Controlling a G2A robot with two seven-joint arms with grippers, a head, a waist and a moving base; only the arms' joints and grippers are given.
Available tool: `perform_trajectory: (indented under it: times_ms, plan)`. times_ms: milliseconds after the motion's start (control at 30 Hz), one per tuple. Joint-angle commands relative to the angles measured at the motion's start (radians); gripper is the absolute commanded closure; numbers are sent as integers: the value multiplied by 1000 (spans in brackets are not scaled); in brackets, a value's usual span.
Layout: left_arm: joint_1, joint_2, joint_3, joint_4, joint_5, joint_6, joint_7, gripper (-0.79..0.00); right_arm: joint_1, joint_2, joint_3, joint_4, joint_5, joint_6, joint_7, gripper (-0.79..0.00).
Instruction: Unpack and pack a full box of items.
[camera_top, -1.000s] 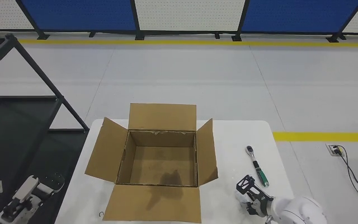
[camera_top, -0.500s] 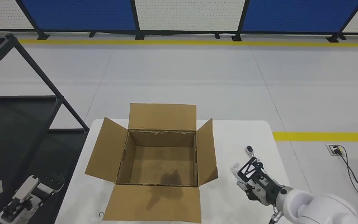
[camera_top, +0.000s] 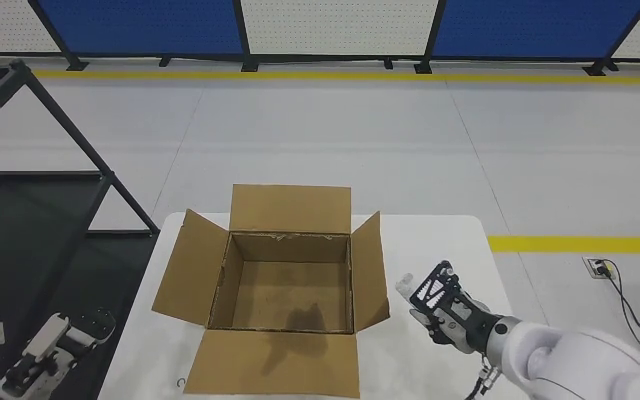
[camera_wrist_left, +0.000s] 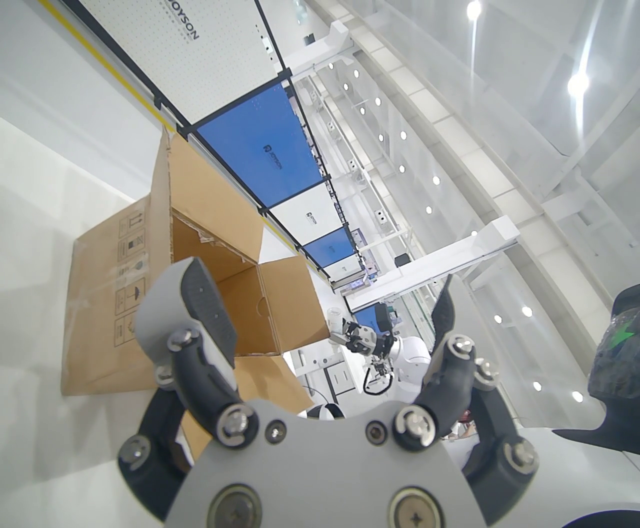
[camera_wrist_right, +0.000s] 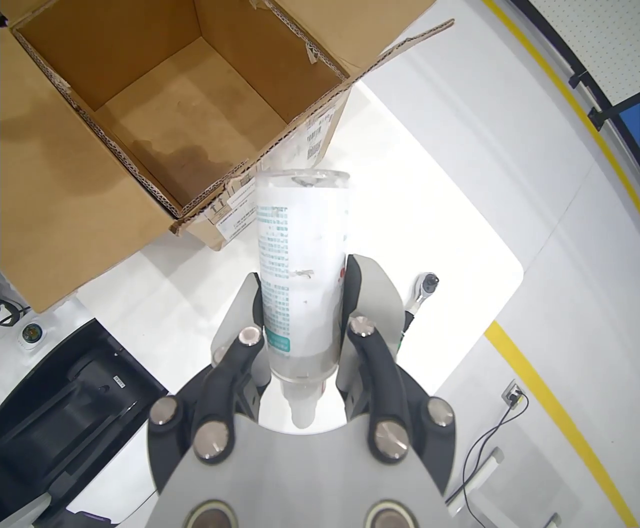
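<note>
The box (camera_wrist_right: 240, 95) is just past the bottle (camera_wrist_right: 300, 240) I hold in my right gripper (camera_wrist_right: 305, 280). The fingers (camera_wrist_right: 367, 295) are clamped on the bottle's body toward the cap end. Its cap end points back at my wrist and its flat base points at the box's right-hand flap. The bottle is clear, with a white printed label. This gripper hangs above the right part of the worktop (camera_top: 430, 235), between that flap and the right edge. Beside the gripper a ratchet wrench (camera_wrist_right: 425, 290) lies on the worktop, toward the right edge.

The box stands on the left and middle of the worktop with all four flaps folded outward. Its far flap reaches the far edge, and its stained cardboard floor is in plain sight.

My left gripper (camera_wrist_left: 325, 290) is spread wide with nothing between its pads. It sits low, off the worktop's left front corner, and faces the box's outer wall.
</note>
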Motion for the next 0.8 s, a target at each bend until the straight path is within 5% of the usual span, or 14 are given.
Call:
perform_trajectory:
  times_ms: [0, 267, 767]
  plan:
    - [0, 0, 0, 0, 0, 0, 0, -785, 0, 0, 0, 0, 0, 0, 0, 0]
    - [0, 0, 0, 0, 0, 0, 0, -785, 6, -3, -73, -20, -35, 0, -107, 0]
    - [0, 0, 0, 0, 0, 0, 0, -785, 485, -77, -468, 96, -133, 98, -92, 0]
